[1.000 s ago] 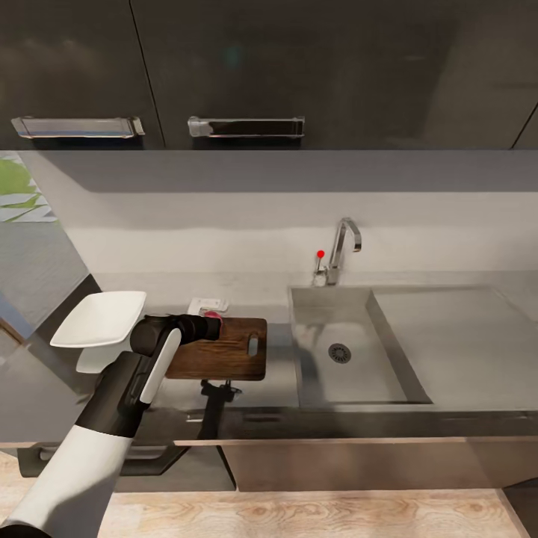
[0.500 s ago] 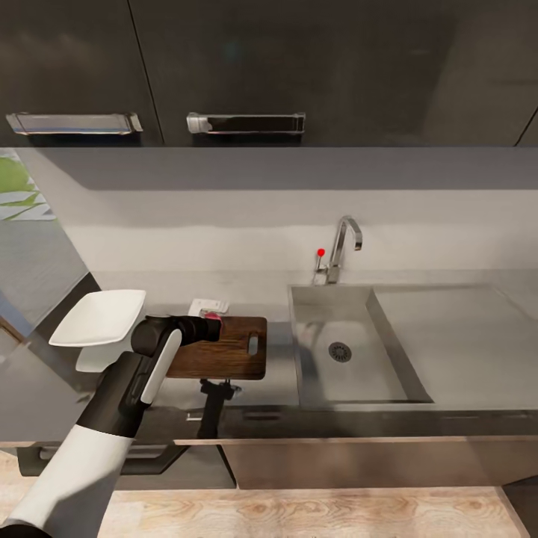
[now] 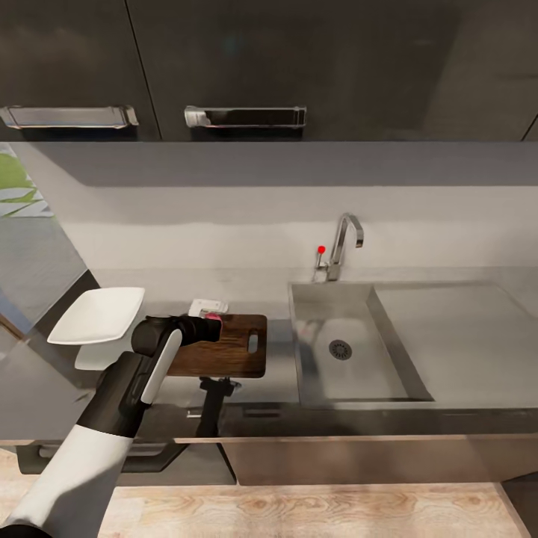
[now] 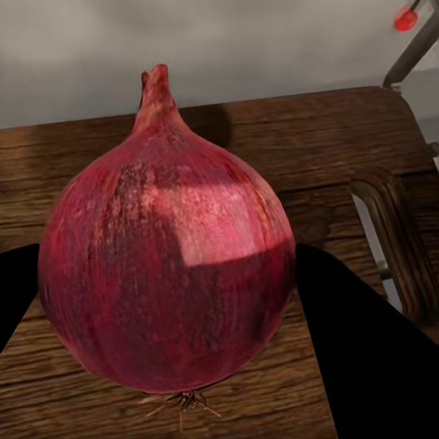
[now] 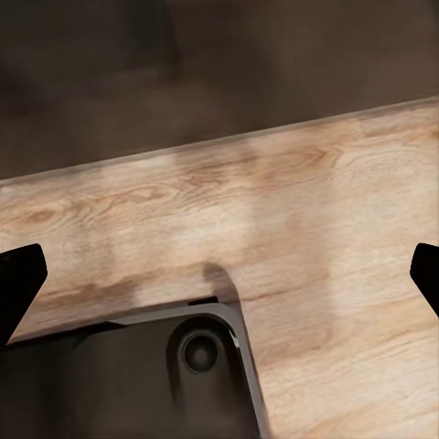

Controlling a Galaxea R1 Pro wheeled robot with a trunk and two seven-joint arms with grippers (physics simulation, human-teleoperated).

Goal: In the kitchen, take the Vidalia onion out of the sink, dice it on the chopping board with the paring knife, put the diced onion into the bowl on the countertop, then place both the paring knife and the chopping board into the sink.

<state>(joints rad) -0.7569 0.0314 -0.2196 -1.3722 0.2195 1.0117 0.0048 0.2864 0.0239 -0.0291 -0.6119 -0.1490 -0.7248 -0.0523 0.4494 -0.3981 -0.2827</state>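
My left gripper is shut on the dark red Vidalia onion, holding it just over the far left corner of the brown chopping board. In the left wrist view the onion sits between two black fingers, stem up, with the board right beneath it. The white bowl rests on the countertop left of the board. The grey sink with its round drain lies to the right. The paring knife is out of view. My right gripper is open over wooden floor.
A chrome tap with a red knob stands behind the sink, with a flat drainboard to its right. A small white item lies behind the board. A dark upright part stands at the counter's front edge. Dark cabinets hang overhead.
The whole picture has shifted slightly, so the camera moved. My left gripper keeps the onion over the same corner of the board.
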